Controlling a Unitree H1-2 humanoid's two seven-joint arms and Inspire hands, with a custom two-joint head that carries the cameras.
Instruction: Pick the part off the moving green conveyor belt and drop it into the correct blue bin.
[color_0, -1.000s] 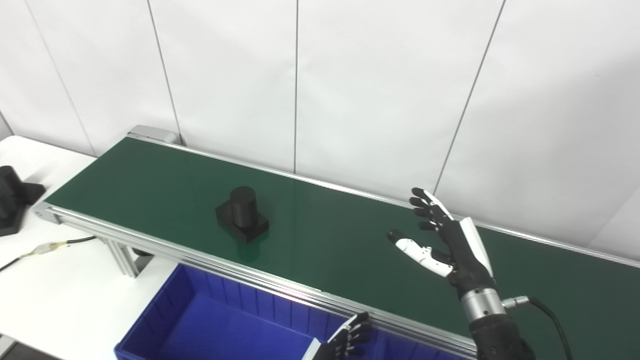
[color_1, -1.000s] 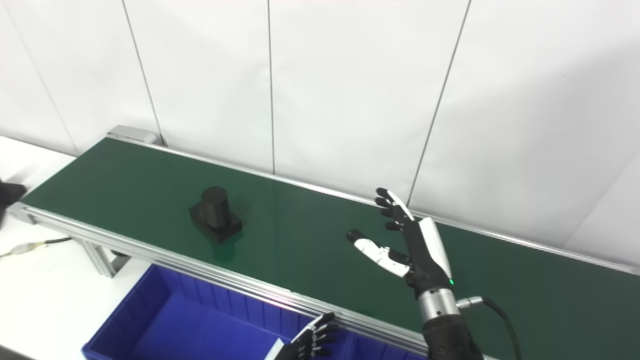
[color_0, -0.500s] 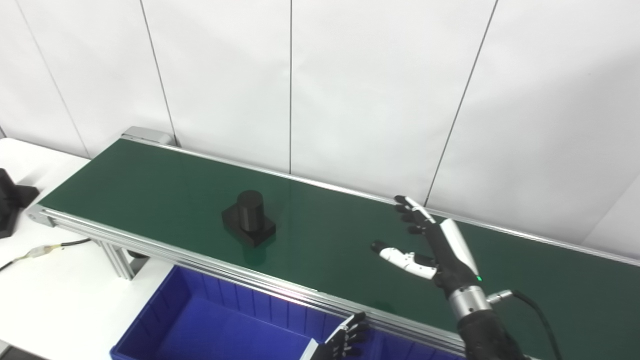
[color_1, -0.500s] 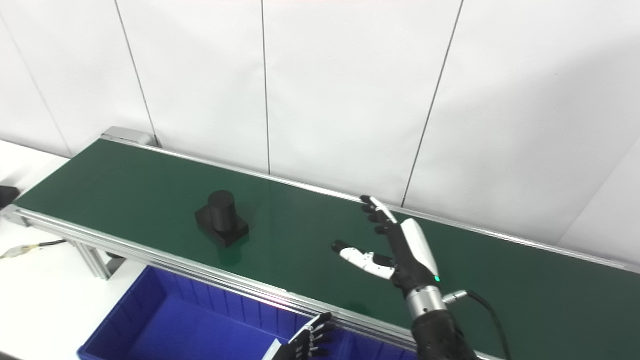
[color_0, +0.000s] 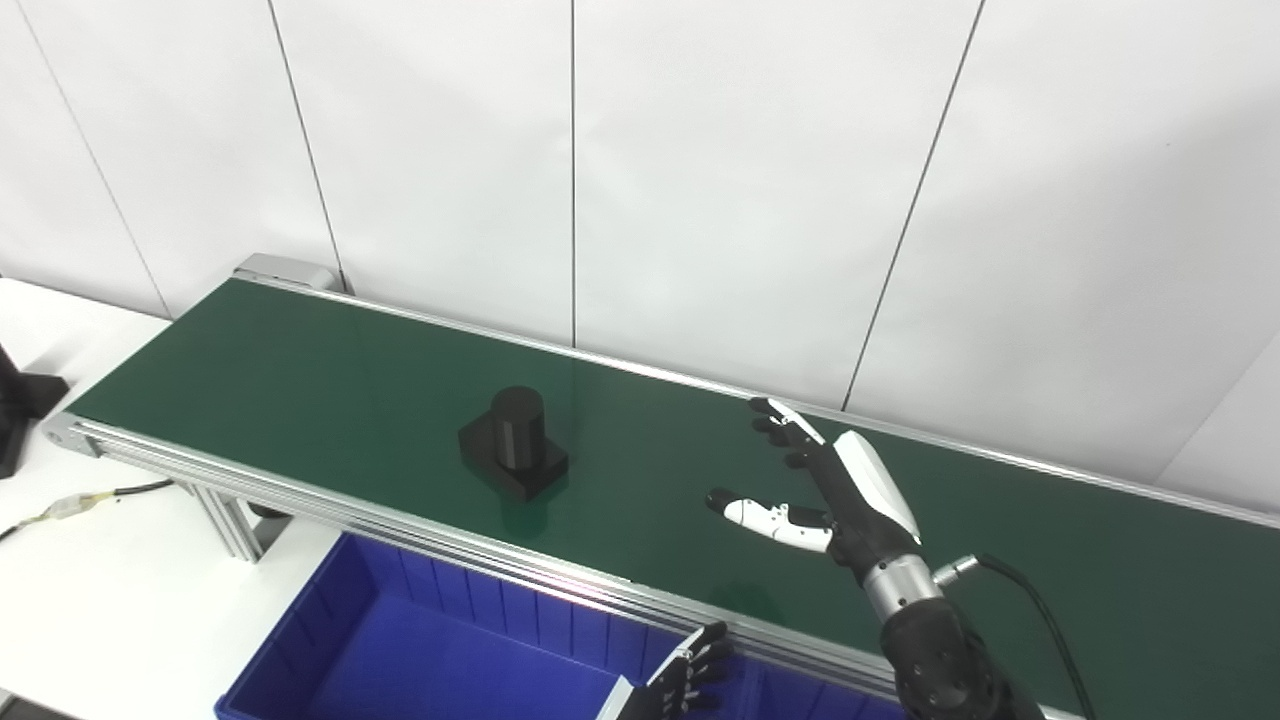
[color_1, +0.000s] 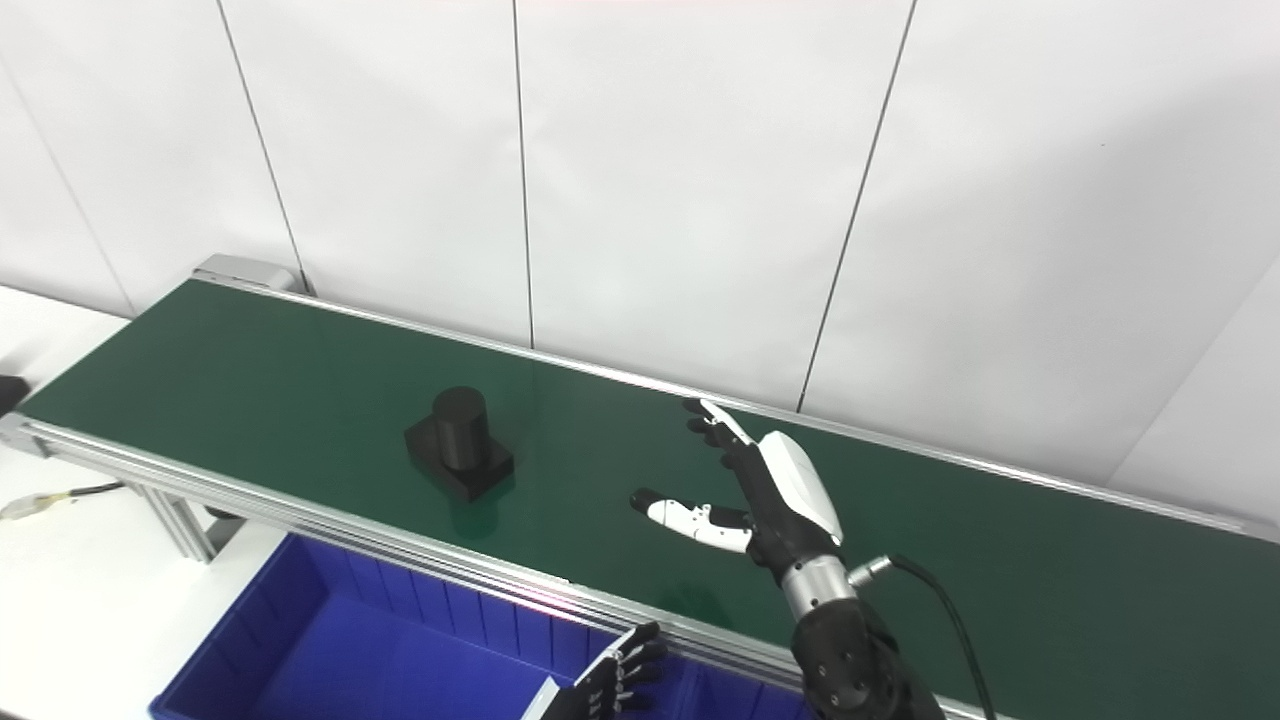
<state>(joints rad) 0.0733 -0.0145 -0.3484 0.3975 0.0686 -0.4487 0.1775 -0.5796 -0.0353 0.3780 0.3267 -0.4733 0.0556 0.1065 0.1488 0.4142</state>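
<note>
A black part (color_0: 513, 455), a short cylinder standing on a square base, rides on the green conveyor belt (color_0: 300, 370) left of centre. My right hand (color_0: 830, 490) hovers over the belt to the part's right, open, with its thumb pointing left toward the part and a clear gap between them. Only the fingers (color_0: 692, 672) of my left hand (color_1: 610, 682) show, spread at the bottom edge over the blue bin (color_0: 420, 650), holding nothing.
The belt's aluminium frame (color_0: 330, 505) runs along the near side, above the blue bin. A white table (color_0: 90, 580) lies at the left with a cable (color_0: 70, 503) and a black object (color_0: 18, 400) at the edge. White wall panels stand behind the belt.
The part has travelled a little to the right along the belt. My right hand has moved left and lower toward it, staying open. The camera has shifted slightly.
</note>
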